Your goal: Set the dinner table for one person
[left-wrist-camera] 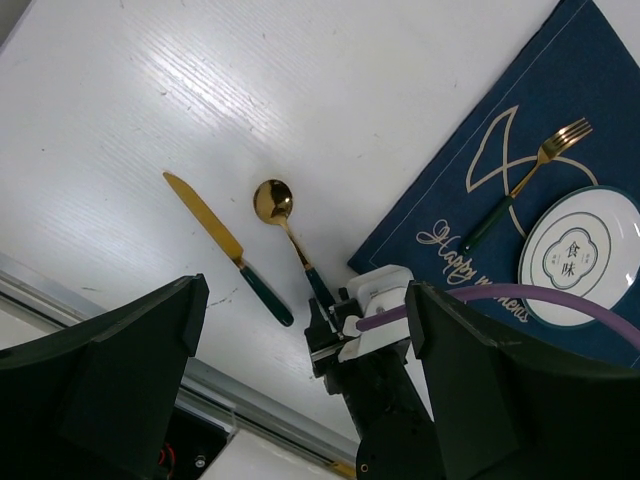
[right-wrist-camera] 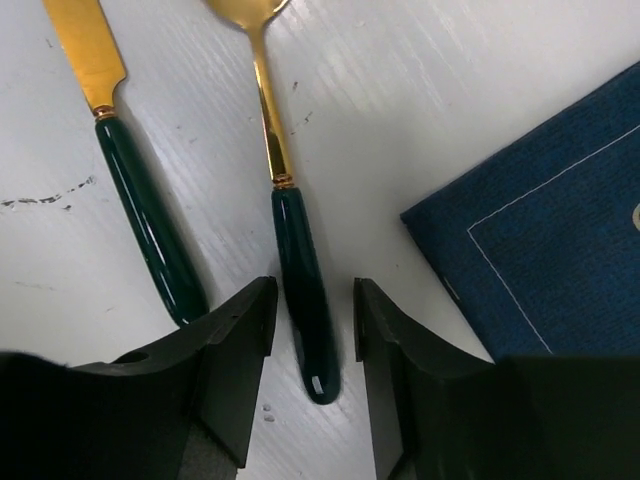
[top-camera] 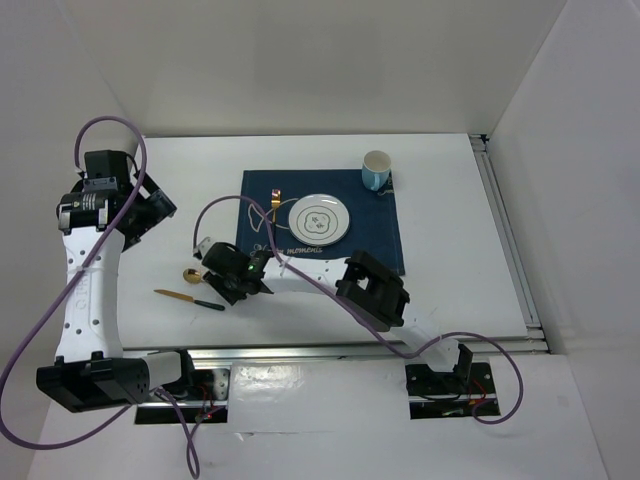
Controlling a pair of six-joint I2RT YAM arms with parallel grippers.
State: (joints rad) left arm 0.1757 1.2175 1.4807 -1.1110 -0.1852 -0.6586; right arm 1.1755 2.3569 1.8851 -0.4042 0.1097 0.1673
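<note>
Black right jaws — low, apart — astride spoon (right-wrist-camera: 300, 290) handle (dark green)

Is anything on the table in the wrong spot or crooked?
Yes. The knife and spoon lie slanted on the bare dinner table, off the placemat. The fork is on the placemat, beside the plate. Nothing looks spilled or broken.

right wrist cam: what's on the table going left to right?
In order: gold-bladed knife with dark green handle → gold spoon with dark green handle → navy blue cloth placemat.
</note>
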